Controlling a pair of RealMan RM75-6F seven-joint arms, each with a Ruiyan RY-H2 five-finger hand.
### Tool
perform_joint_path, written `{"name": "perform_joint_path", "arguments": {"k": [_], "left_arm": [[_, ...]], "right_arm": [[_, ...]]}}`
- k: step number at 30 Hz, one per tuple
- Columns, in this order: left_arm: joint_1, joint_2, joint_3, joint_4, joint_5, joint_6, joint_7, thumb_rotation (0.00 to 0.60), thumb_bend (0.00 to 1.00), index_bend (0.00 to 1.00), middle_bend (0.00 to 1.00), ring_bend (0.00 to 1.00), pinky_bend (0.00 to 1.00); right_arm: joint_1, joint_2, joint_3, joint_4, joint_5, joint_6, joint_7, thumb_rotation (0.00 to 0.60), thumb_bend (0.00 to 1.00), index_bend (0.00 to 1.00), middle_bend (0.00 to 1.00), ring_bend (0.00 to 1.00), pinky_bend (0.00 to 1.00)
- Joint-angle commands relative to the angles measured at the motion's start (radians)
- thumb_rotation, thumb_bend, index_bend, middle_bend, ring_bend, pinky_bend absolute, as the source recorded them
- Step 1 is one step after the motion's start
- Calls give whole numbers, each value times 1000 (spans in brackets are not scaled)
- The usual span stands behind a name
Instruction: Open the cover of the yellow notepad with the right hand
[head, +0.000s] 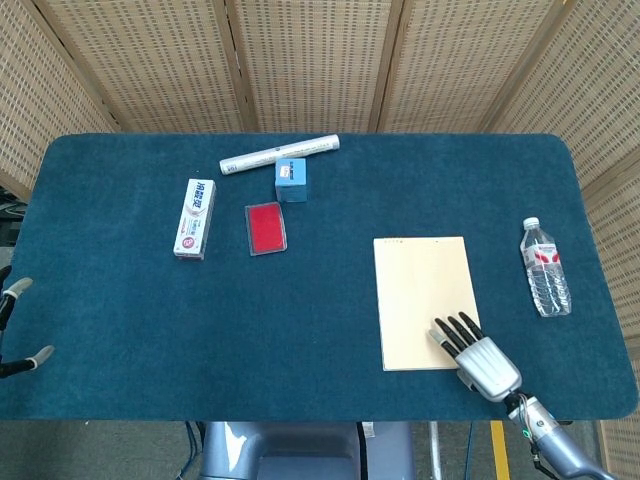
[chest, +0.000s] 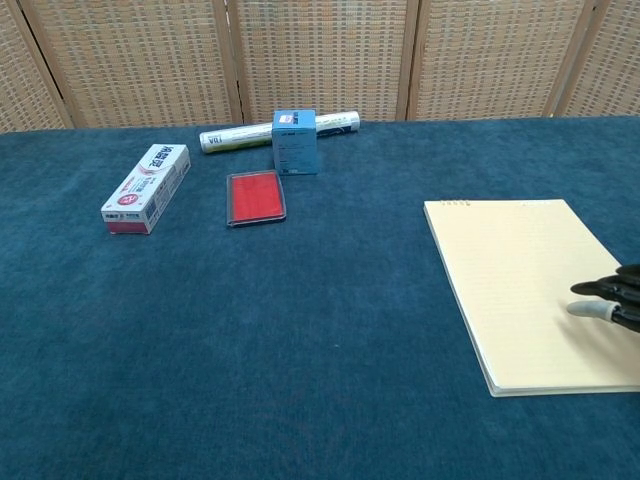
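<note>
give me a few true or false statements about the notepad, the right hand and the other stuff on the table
1. The yellow notepad lies flat with its cover closed. True.
2. The right hand is lifting the cover clear of the pad. False: it is over the pad's near right corner, fingers extended, and nothing is raised.
3. The water bottle stands upright. False: it lies on its side, to the right of the pad.
4. The blue box sits just in front of the white tube. True.
5. The red case rests on the notepad. False: it lies on the cloth, well to the left, next to the toothpaste box.
</note>
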Motion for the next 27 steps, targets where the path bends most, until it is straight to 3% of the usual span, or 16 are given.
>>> {"name": "perform_joint_path", "arguments": {"k": [1, 27], "left_arm": [[-1, 0, 0, 0, -1, -2, 1, 600, 0, 0, 0, 0, 0], [-4, 0, 0, -5, -9, -10, 5, 600, 0, 0, 0, 0, 0]], "right_arm": [[2, -3, 1, 1, 4, 2, 5, 600, 411, 46, 37, 0, 0], [19, -32, 6, 27, 40, -12, -15, 600, 414, 46, 41, 0, 0]]}}
